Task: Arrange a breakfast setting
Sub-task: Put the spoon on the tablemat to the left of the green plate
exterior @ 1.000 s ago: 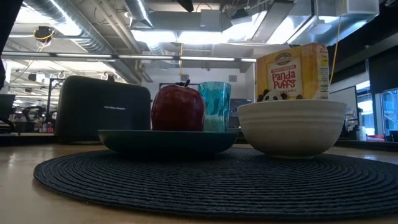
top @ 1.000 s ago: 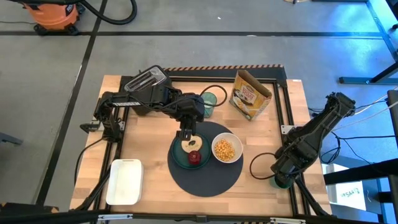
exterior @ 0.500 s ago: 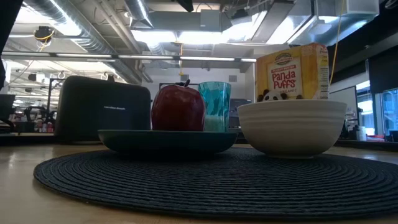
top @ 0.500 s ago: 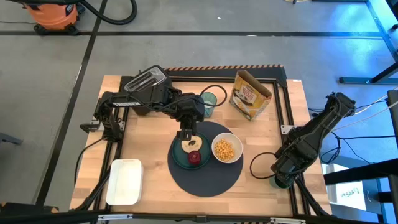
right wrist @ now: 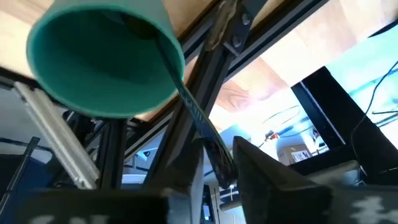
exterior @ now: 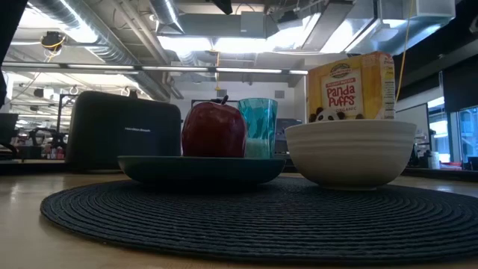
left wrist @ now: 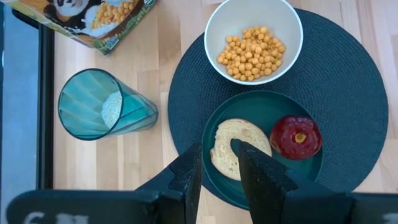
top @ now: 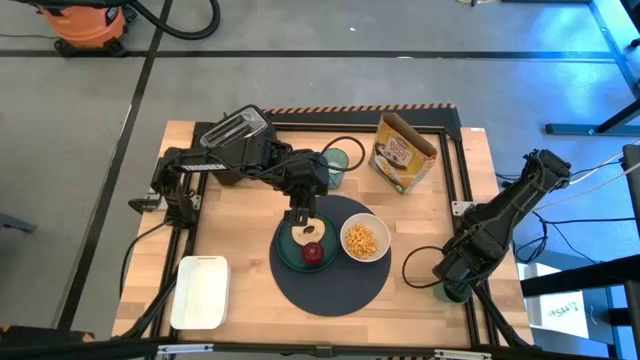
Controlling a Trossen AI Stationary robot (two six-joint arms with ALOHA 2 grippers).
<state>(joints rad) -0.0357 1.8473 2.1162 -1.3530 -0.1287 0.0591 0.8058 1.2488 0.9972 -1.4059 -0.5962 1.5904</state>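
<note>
On the dark-blue mat stands a teal plate with a bagel and a red fruit lying on it. Beside the plate is a white bowl of yellow cereal. My left gripper points down over the plate, open. One finger is over the bagel's hole and the other is outside its rim. My right gripper is over the table's near right part, closing on a black utensil. A green cup shows under my right gripper. My left gripper: its fingers do not touch the bagel; a strip of plate shows between the outer finger and the bagel's rim. My right gripper is closing on the utensil's thin handle near its free end between its two fingers. The utensil's far end is inside the green cup.
A teal tumbler and a black toaster stand behind the mat, and an open cereal box stands at the far right. A white tray lies at the near left corner. Black frame rails run along the table's edges.
</note>
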